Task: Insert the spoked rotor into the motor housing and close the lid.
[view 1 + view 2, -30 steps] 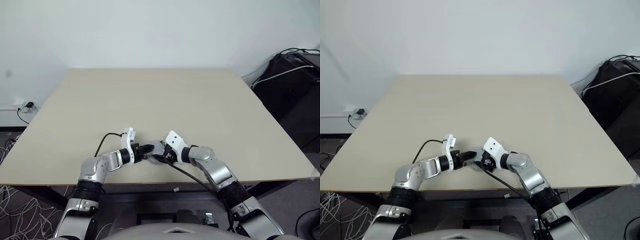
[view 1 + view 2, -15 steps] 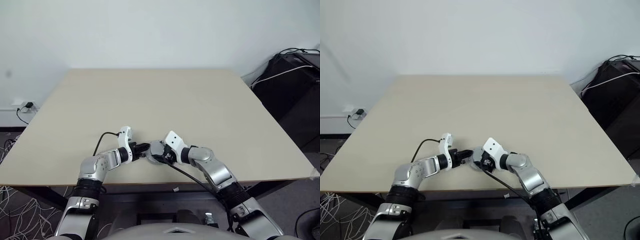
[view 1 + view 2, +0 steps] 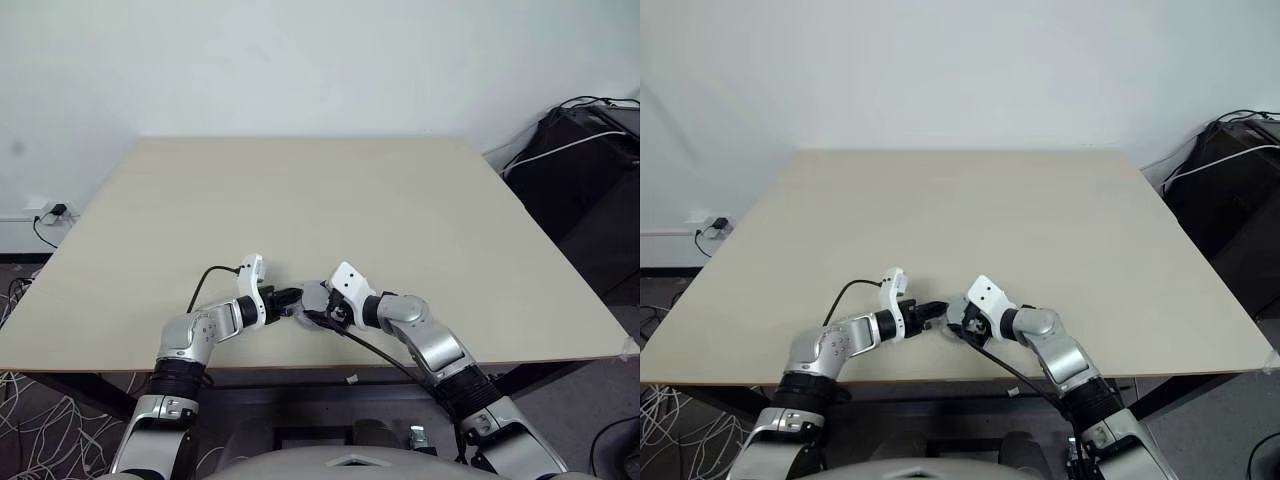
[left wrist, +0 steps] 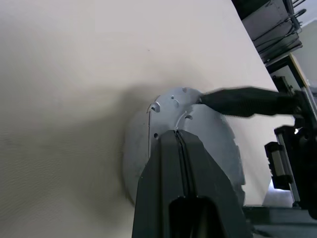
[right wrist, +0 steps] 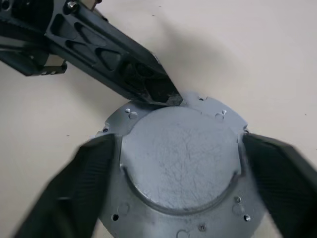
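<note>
Since a second ago the left arm's wrist has drawn back a touch toward 9 o'clock, and a little more grey metal shows between the two arms; nothing else on the table (image 3: pixel 320 200) has shifted. The lid (image 5: pixel 183 158), a round grey disc with a holed flange, lies at the table's 6 o'clock edge, just left of centre; whether the motor housing and the spoked rotor sit under it cannot be told. The left gripper (image 4: pixel 176 136) is pinched tight on nothing, its tip resting on the lid's rim at about 9 o'clock. The right gripper (image 5: pixel 179 144) comes in from 3 o'clock with its claw spread wide, one finger on either side of the disc and blurred, so it looks to be letting go rather than gripping. The step in hand appears to be seating the lid. To do it well, the left tip should press gently downward, not sideways, so the disc does not slide. The right fingers should clear both edges evenly before that arm lifts straight away, since a dragging finger could tip the lid off level.
</note>
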`<state>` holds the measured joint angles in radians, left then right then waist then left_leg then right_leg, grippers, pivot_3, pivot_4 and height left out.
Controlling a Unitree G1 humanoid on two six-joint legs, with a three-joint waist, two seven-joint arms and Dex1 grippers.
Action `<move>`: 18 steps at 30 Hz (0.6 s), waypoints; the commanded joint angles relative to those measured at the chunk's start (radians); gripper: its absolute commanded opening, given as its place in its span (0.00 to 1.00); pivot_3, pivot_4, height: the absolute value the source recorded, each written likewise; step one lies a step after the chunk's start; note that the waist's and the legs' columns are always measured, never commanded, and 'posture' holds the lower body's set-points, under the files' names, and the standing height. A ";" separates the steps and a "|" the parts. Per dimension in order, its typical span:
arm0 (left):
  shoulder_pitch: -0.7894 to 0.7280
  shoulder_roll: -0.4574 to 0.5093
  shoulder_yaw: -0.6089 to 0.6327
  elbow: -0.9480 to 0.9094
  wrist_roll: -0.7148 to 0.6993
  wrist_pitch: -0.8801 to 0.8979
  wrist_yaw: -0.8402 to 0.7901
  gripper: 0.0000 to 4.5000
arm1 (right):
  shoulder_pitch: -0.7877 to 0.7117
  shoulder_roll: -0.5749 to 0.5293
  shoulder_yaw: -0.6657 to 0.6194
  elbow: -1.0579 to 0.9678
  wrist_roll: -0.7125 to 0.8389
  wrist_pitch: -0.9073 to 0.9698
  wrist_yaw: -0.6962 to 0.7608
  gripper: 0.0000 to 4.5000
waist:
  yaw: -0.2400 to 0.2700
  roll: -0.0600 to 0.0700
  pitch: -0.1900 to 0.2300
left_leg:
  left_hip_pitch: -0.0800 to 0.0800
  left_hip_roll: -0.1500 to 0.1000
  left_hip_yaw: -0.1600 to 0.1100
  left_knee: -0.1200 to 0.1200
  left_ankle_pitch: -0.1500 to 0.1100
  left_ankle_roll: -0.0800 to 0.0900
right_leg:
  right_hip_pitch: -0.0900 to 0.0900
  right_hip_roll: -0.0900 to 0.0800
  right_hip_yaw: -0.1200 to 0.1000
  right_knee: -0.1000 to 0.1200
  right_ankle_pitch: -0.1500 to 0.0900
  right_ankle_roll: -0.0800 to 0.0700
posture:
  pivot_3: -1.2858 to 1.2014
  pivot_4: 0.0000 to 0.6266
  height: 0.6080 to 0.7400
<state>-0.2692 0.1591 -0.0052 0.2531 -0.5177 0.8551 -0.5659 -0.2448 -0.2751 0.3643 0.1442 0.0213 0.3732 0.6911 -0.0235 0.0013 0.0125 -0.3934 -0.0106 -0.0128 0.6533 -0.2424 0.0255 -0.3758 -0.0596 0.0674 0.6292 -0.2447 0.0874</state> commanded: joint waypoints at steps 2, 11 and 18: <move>0.007 -0.009 -0.039 0.012 0.022 0.034 -0.001 0.00 | 0.011 0.025 -0.065 -0.070 0.042 0.038 -0.041 1.00 | 0.003 0.000 0.000 | 0.000 0.000 0.000 -0.001 0.000 0.000 | 0.000 0.000 0.000 0.000 0.000 0.000 | 0.52 0.00 1.00; 0.011 -0.007 -0.039 0.014 0.026 0.031 -0.003 0.00 | 0.062 -0.028 -0.225 -0.290 0.120 0.096 -0.096 1.00 | 0.012 -0.001 0.000 | -0.002 0.000 -0.001 -0.001 0.000 0.000 | -0.001 -0.001 0.000 -0.001 0.000 -0.001 | 0.52 0.00 1.00; 0.007 -0.008 -0.041 0.021 0.031 0.023 -0.006 0.00 | 0.205 0.013 -0.344 -0.384 0.230 0.307 -0.189 1.00 | 0.013 -0.001 0.000 | -0.002 0.000 -0.002 -0.003 0.000 0.000 | -0.001 -0.001 0.000 -0.002 -0.001 -0.002 | 0.52 0.00 1.00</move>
<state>-0.2722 0.1590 -0.0110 0.2528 -0.5111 0.8573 -0.5739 -0.0468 -0.2867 0.0571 -0.1752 0.1943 0.6178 0.5259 -0.0104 0.0007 0.0128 -0.3950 -0.0101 -0.0145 0.6498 -0.2424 0.0259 -0.3772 -0.0611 0.0671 0.6274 -0.2462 0.0850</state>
